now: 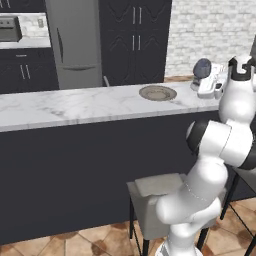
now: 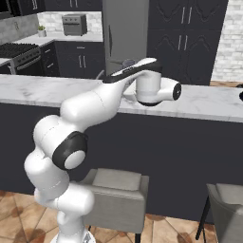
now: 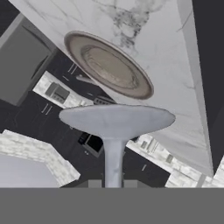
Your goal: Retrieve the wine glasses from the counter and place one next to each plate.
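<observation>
On the white marble counter (image 1: pixel 75 107) lies a shallow greyish plate (image 1: pixel 158 92) with a dark rim. Just right of it, a little above the counter, my gripper (image 1: pixel 214 86) is shut on a wine glass (image 1: pixel 202 69) of greyish-purple glass. In the hand view the glass (image 3: pixel 114 122) stands close in front of the camera. Its thin stem runs down between my fingertips (image 3: pixel 93 183) and its round foot spreads wide above them. Beyond the foot the plate (image 3: pixel 109 65) rests on the counter (image 3: pixel 175 52), near the counter's edge.
Grey stools stand under the counter's near side (image 1: pixel 155 192) (image 2: pixel 116 187) (image 2: pixel 228 204). Behind the counter are a steel fridge (image 1: pixel 75 40), dark cabinets (image 1: pixel 135 35) and a stove (image 2: pixel 16 51) at the far left. My forearm (image 2: pixel 118 85) crosses over the counter.
</observation>
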Robot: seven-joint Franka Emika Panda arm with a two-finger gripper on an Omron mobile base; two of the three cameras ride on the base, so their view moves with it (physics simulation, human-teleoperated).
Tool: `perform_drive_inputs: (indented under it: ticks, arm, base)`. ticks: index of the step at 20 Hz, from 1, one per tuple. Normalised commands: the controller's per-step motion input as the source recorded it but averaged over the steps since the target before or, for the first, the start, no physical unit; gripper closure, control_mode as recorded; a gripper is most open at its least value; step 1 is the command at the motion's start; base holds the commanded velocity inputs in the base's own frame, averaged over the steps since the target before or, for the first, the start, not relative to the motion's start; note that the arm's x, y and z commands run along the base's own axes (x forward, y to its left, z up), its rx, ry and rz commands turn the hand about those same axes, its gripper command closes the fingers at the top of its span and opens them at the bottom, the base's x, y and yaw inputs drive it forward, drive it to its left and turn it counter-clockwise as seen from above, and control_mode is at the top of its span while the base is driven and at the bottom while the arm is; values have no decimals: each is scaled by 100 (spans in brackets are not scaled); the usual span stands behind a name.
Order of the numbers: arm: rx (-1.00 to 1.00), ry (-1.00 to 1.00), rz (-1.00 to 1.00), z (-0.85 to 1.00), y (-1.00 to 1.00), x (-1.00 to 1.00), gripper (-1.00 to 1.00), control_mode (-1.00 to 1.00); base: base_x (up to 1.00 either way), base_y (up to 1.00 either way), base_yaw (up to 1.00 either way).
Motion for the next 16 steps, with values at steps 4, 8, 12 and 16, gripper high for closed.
perform_drive_inputs:
  ticks: [4, 8, 12, 16]
  arm:
    - [0, 5, 0, 0, -19, 37, 100, -100]
    - [0, 3, 3, -2, -17, 45, 100, -100]
    - [5, 2, 11, -16, -21, 38, 100, -100]
    - [5, 6, 12, -22, -9, 37, 100, -100]
  base:
    - [0, 0, 0]
    - [0, 0, 0]
    - [0, 0, 0]
    - [0, 0, 0]
